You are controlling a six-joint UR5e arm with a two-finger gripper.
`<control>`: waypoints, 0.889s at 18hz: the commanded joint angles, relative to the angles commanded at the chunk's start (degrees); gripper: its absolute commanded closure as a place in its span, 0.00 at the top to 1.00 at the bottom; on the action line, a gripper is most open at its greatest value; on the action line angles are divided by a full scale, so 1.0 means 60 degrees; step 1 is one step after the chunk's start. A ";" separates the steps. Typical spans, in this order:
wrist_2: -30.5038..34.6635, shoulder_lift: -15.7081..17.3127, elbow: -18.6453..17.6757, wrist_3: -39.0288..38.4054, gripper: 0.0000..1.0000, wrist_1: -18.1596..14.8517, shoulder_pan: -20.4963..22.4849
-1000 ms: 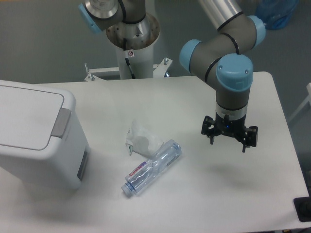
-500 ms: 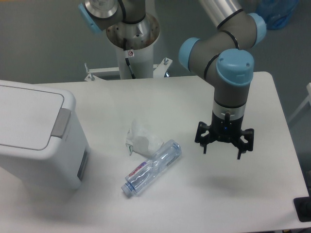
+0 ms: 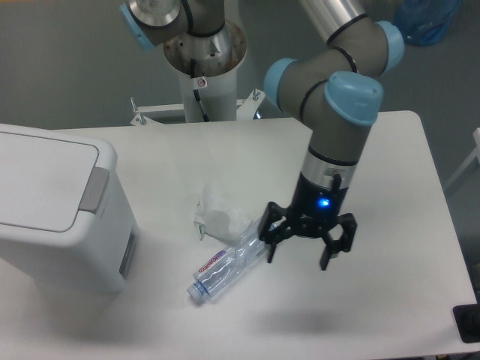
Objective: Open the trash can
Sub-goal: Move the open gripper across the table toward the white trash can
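Even, diffuse overhead light, soft faint shadows, slightly grainy, mildly soft focus.

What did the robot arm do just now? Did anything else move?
The hand swung left and toward the camera, open and holding nothing, and now hangs beside the bottle. The trash can, its lid shut, the bottle and the crumpled wrapper stayed put.

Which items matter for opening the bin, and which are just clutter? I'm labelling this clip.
Belongs to the job: trash can, its grey push tab, the gripper.
Just lying about: plastic bottle, crumpled wrapper.
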 joint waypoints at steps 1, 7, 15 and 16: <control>-0.0015 0.0162 0.0029 -0.0103 1.00 0.0000 -0.0117; -0.0132 0.0968 0.0000 -0.0515 1.00 0.0015 -0.1170; -0.0307 0.2023 -0.1010 -0.0793 1.00 0.0058 -0.1730; -0.0293 0.2038 -0.1026 -0.0793 1.00 0.0059 -0.1745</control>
